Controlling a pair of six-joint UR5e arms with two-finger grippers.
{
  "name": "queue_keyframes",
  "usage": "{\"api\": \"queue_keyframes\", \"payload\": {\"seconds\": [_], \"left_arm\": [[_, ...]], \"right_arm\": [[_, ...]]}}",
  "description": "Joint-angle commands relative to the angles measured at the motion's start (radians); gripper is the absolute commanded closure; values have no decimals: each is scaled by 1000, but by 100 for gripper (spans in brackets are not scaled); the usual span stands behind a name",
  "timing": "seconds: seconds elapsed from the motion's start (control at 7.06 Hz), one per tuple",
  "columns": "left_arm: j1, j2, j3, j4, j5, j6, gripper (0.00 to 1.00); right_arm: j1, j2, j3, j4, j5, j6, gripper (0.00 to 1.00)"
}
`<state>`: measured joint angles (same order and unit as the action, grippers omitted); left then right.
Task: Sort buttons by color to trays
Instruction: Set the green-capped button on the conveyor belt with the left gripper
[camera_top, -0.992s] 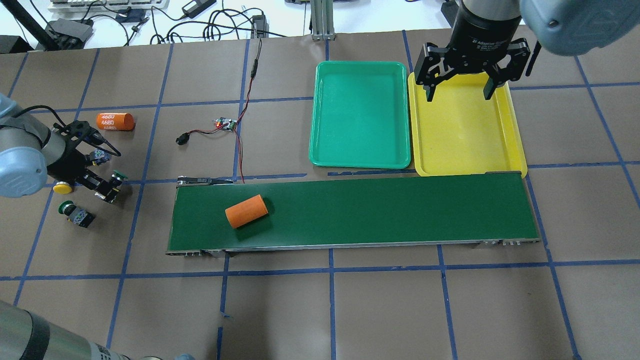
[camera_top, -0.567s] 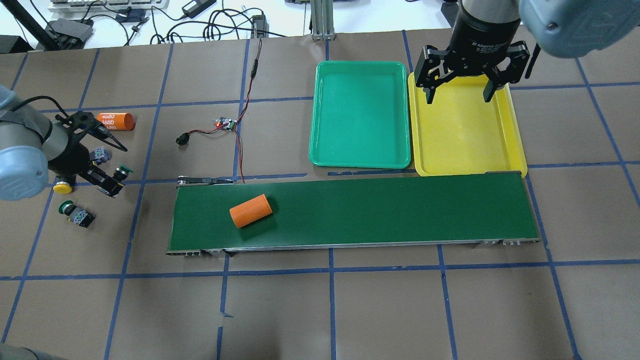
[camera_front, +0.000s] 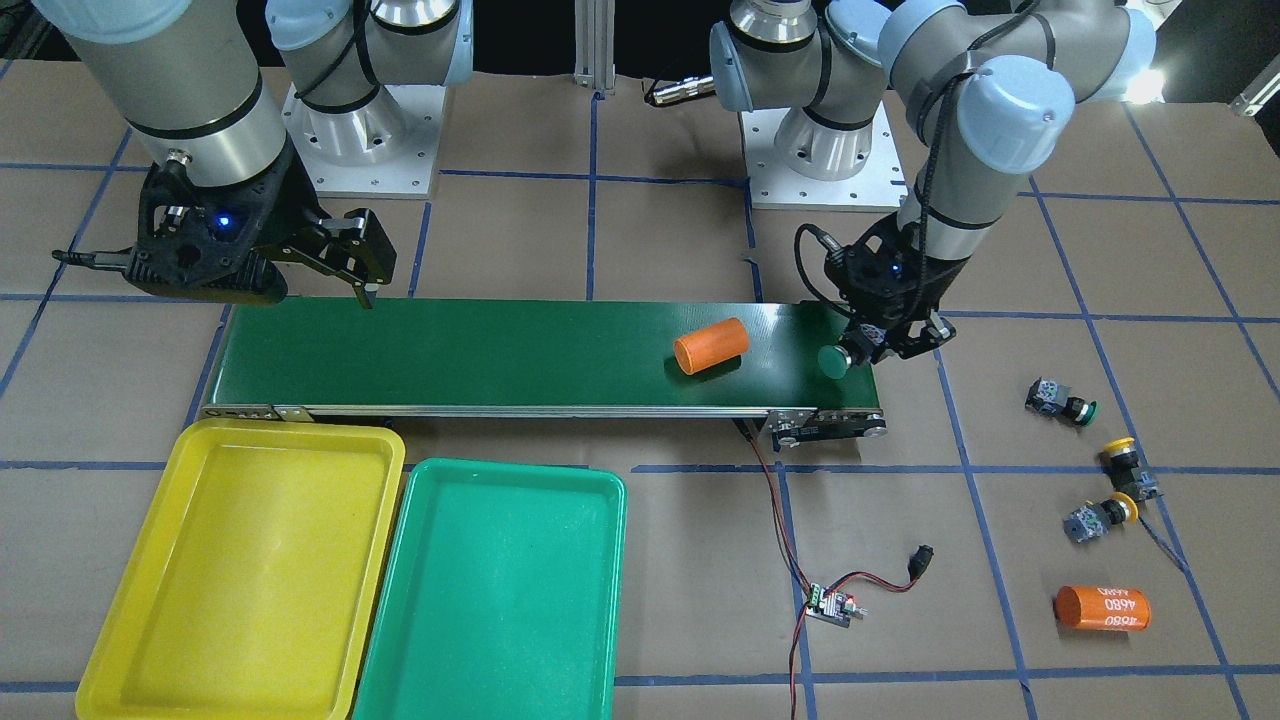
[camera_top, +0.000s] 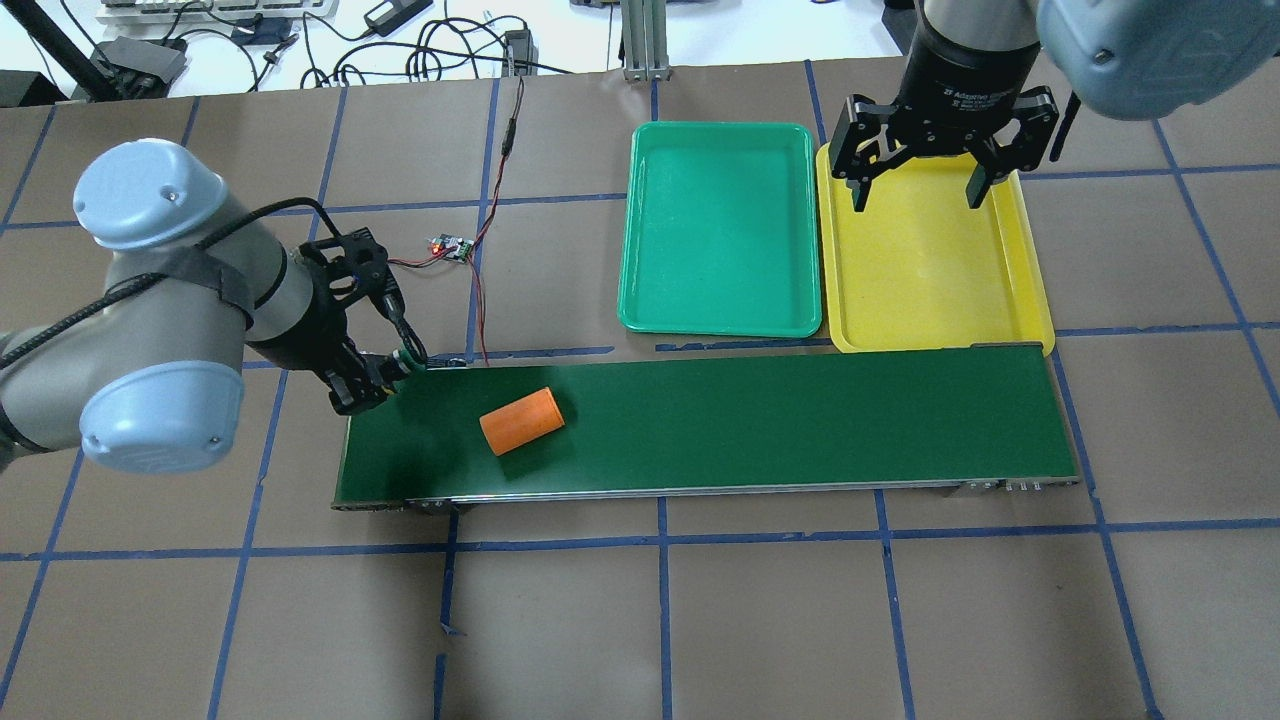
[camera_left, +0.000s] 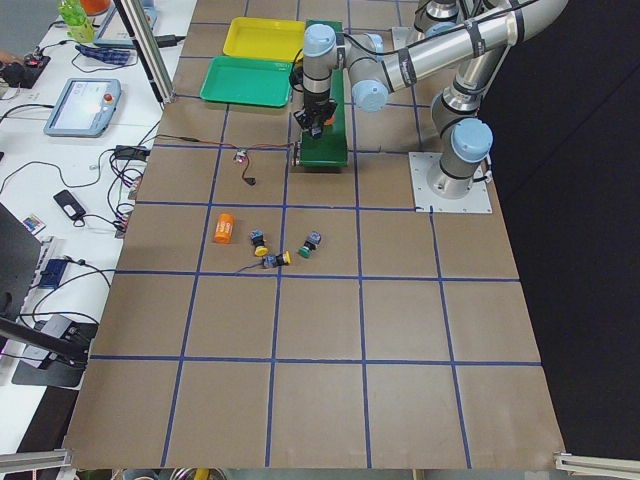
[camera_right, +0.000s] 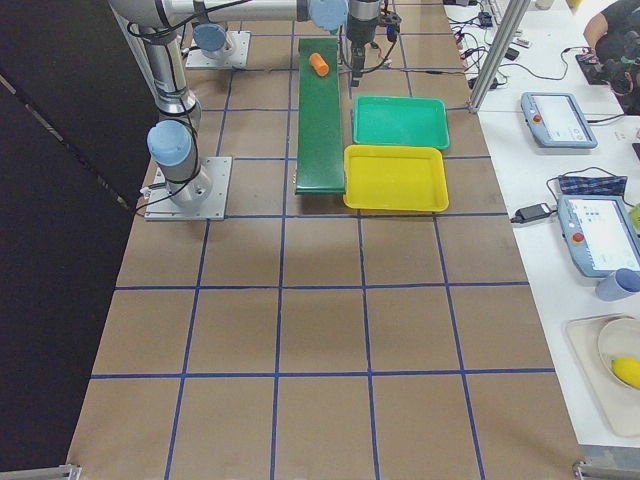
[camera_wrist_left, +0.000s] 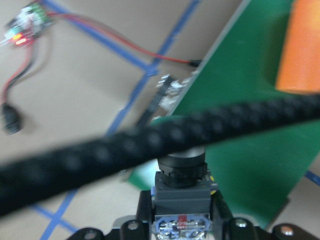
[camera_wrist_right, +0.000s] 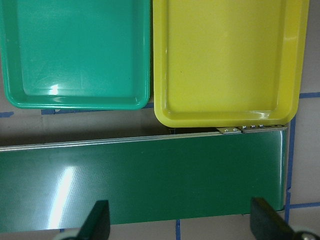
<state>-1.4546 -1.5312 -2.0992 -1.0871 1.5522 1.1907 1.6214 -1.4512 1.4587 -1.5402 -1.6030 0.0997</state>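
Overhead exterior has my left gripper (camera_top: 385, 370) clamped on a green button (camera_front: 833, 361), cap leading, over the nine o'clock end of the conveyor belt (camera_top: 750, 420). I judge that's so the belt can carry it toward the trays, while the spare buttons (camera_front: 1062, 402) wait on the table beyond. My left arm reaches low with the wrist pointing straight down, just short of the orange cylinder (camera_top: 522, 421). My right gripper (camera_top: 916, 198) hangs empty, jaws wide, high over the belt, by the six o'clock edge of the yellow tray (camera_top: 900, 345), with the green tray (camera_top: 720, 325) at its nine o'clock.

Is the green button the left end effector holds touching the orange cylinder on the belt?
Apart. The front-facing view shows a strip of bare belt between the green button and the orange cylinder.
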Motion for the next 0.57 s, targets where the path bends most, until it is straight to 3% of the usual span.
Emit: {"api": "queue_keyframes", "payload": {"seconds": [0.0,0.14,0.28,0.43], "left_arm": [[-16,-10,-129,144,2,81,100],[-16,-26,-140,191,2,111,97],[-15,-27,-140,196,-1,98,1],[-13,-17,-127,197,3,98,0]], "right_arm": [[0,0,0,0,0,0,0],[0,0,0,0,0,0,0],[0,0,0,0,0,0,0],[0,0,0,0,0,0,0]]}}
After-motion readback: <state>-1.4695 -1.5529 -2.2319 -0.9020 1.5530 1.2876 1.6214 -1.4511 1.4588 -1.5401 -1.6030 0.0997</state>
